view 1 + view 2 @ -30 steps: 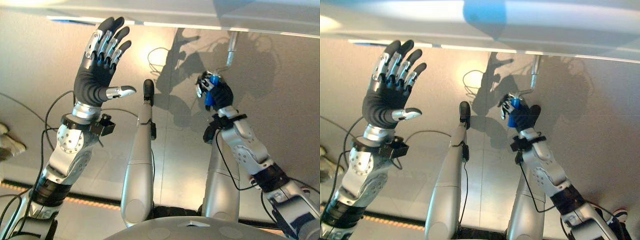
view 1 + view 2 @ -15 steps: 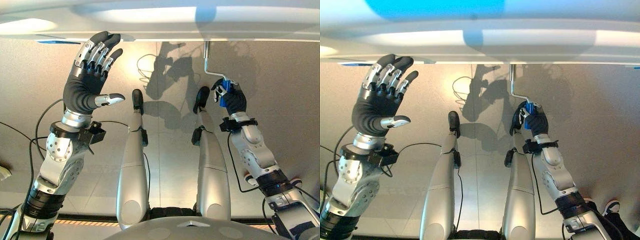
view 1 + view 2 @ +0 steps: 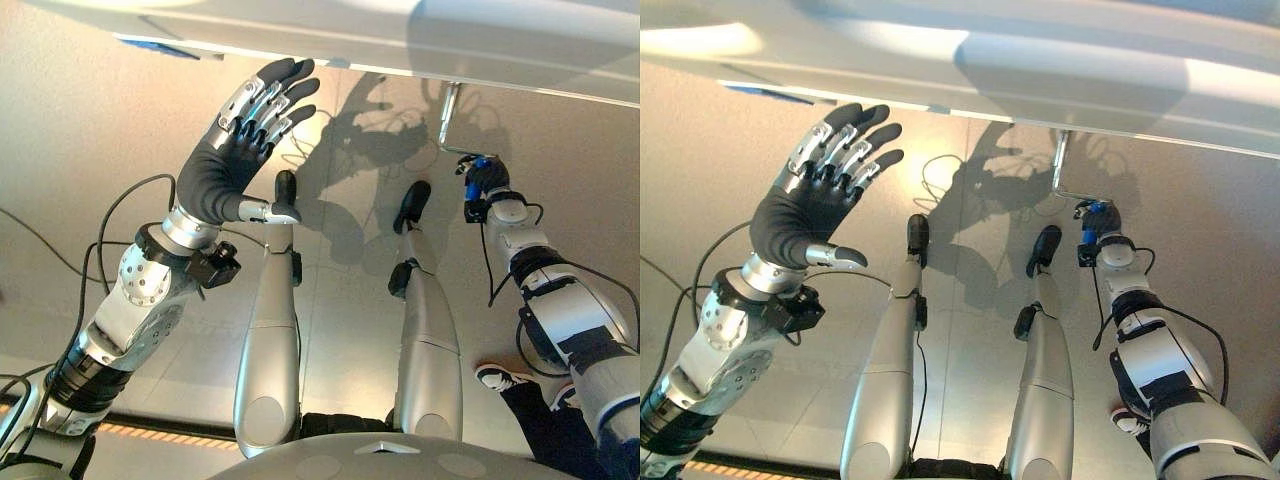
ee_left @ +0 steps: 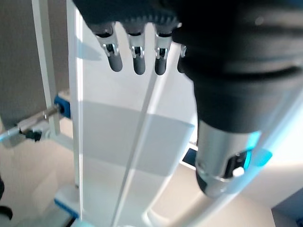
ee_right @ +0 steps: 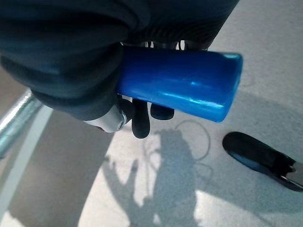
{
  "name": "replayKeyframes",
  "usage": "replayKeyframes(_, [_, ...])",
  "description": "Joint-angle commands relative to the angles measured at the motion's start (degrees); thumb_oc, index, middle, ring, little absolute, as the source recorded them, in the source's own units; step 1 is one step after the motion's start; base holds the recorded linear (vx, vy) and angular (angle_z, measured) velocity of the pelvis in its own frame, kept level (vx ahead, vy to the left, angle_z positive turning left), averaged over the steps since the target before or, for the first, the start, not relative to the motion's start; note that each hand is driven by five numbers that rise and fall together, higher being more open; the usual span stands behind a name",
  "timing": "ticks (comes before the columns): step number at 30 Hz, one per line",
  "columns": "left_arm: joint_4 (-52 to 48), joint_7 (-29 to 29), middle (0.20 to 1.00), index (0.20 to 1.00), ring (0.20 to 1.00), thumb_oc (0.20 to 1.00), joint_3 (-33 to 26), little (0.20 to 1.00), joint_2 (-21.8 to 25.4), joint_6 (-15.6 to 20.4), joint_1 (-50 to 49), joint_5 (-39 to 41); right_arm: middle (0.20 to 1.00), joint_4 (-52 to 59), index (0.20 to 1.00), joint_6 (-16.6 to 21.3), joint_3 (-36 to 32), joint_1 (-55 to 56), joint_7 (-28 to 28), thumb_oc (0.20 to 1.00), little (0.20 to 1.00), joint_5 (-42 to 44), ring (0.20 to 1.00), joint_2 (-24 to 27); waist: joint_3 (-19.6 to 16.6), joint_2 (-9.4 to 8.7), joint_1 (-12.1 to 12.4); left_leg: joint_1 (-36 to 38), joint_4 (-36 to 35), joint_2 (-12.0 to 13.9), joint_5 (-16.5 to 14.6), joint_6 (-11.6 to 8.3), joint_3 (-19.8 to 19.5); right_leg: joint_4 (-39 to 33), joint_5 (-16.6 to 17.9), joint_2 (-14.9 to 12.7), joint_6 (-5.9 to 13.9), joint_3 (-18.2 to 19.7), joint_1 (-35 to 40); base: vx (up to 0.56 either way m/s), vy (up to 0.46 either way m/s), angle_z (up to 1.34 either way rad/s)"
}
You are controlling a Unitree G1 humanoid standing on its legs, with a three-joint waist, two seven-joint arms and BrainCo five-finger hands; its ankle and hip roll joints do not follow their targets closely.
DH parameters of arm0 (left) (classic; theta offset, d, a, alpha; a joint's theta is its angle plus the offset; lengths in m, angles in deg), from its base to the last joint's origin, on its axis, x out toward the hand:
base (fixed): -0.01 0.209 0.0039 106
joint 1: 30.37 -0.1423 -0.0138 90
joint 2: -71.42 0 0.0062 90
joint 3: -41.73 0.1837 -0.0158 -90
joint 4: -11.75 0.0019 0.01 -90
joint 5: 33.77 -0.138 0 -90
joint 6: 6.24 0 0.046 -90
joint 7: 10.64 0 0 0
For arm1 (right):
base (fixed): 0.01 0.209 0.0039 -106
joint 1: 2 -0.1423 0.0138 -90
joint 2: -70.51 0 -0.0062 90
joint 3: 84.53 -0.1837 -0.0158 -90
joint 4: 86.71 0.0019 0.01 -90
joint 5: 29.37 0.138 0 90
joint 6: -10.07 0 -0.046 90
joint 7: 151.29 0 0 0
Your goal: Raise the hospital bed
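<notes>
In the left eye view we see our left hand (image 3: 235, 165) raised with fingers spread straight, just below the pale edge of the hospital bed (image 3: 420, 40), holding nothing. Our right hand (image 3: 486, 180) reaches up to the metal crank (image 3: 449, 115) hanging from that bed edge, directly above it. In the right eye view the crank's blue handle (image 3: 1095, 209) sits inside the right hand. In the left wrist view the straight fingers (image 4: 137, 59) point at the bed's white panel. In the right wrist view our fingers curl round the blue handle, the floor (image 5: 199, 189) beyond it.
</notes>
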Motion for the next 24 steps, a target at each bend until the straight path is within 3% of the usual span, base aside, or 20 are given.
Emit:
replayKeyframes(1, [-3.7,0.2,1.0,1.0,1.0,1.0,0.3,1.0,-4.5,1.6,1.4,-0.4,0.2,-3.2,0.2,-4.5,1.4,-1.3,-0.9,0.2,0.2,-2.5,0.2,9.6,-1.1,7.3,1.6,-0.4,0.3,-0.9,-0.5,0.9,-0.9,8.0,-7.8,-0.4,3.56,-3.0,0.9,0.02,0.058,0.15])
replayKeyframes(2, [-3.2,0.7,1.0,1.0,1.0,1.0,-0.1,1.0,-5.7,1.6,2.1,-0.9,0.2,-2.7,0.2,-5.0,1.5,-2.0,-0.6,0.2,0.2,-2.4,0.2,6.6,-1.1,7.88,2.4,-1.4,0.8,-1.5,-0.7,1.09,-1.2,8.2,-7.8,-1.0,3.65,-3.3,0.7,0.02,0.054,0.13])
replayKeyframes(4, [-3.2,0.7,1.0,1.0,1.0,1.0,-0.1,1.0,-5.7,1.6,2.1,-0.9,0.2,-2.7,0.2,-5.0,1.5,-2.0,-0.6,0.2,0.2,-2.4,0.2,6.6,-1.1,7.91,2.3,-1.5,0.9,-1.5,-0.7,1.09,-1.3,8.3,-7.8,-1.0,3.65,-3.3,0.6,0.01,0.051,0.17])
replayKeyframes(8, [-2.1,3.3,1.0,1.0,1.0,1.0,-1.3,1.0,-9.8,2.1,3.1,-1.3,0.2,-0.2,0.2,-6.1,4.7,-5.0,0.6,0.2,0.2,-5.2,0.2,-3.0,-1.1,8.94,4.5,-5.5,3.1,-3.1,-1.7,1.52,-1.9,9.2,-7.7,-2.8,4.17,-4.7,-1.3,0.03,0.121,0.16])
replayKeyframes(13, [-0.7,5.6,1.0,1.0,1.0,1.0,-0.9,1.0,-11.4,2.0,3.7,-3.1,0.2,5.9,0.2,-5.6,8.8,-6.7,1.3,0.2,0.2,-6.9,0.2,-10.6,-1.1,9.17,5.0,-9.1,6.2,-4.4,-2.7,1.36,-1.9,10.4,-8.0,-4.0,4.42,-5.6,-2.4,0.02,0.098,0.08])
replayKeyframes(18, [-0.3,7.1,1.0,1.0,1.0,1.0,-0.6,1.0,-11.9,2.9,4.9,-3.5,0.2,14.8,0.2,-3.5,13.9,-7.2,2.7,0.2,0.2,-5.5,0.2,-19.0,-1.1,9.33,5.9,-10.3,7.1,-5.4,-3.1,1.74,-1.9,9.5,-7.4,-4.9,4.55,-5.9,-2.1,0.02,0.08,0.08])
replayKeyframes(24, [-0.1,7.2,1.0,1.0,1.0,1.0,0.5,1.0,-12.5,4.0,5.6,-2.6,0.2,24.3,0.2,0.0,16.1,-6.8,4.3,0.2,0.2,1.9,0.2,-23.0,-1.1,9.99,6.1,-9.7,6.7,-5.9,-2.9,1.73,-1.7,7.3,-6.5,-5.0,4.52,-5.3,-1.3,0.01,0.051,0.0])
